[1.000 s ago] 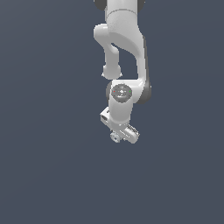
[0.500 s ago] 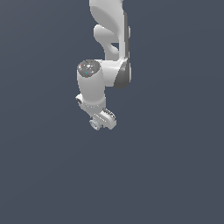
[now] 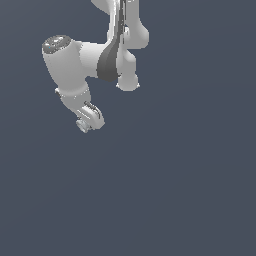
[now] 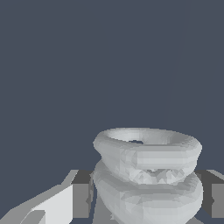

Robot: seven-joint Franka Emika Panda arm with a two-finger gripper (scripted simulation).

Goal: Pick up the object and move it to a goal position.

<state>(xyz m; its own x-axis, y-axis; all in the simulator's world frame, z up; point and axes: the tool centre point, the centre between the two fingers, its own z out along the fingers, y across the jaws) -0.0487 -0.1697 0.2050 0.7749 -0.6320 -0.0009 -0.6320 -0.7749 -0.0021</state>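
Exterior view: white, smooth-shelled arm [image 3: 85,60] enters from 12 o'clock, folds toward 9 o'clock, then bends down; the gripper [image 3: 85,125] hangs at its low end over plain slate-grey ground. Wrist view: dark fingers [image 4: 82,194] flank the object [image 4: 146,175], a pale grey ribbed stack of rings with faceted surface, gripped between them at 6 o'clock.

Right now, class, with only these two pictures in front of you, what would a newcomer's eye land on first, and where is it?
In the wrist view, a pale grey ribbed piece like stacked rings fills the foreground, sitting between the dark fingers of the gripper. In the exterior view, the white robot arm hangs from the top against a plain dark blue-grey background, its tip toward that view's left.
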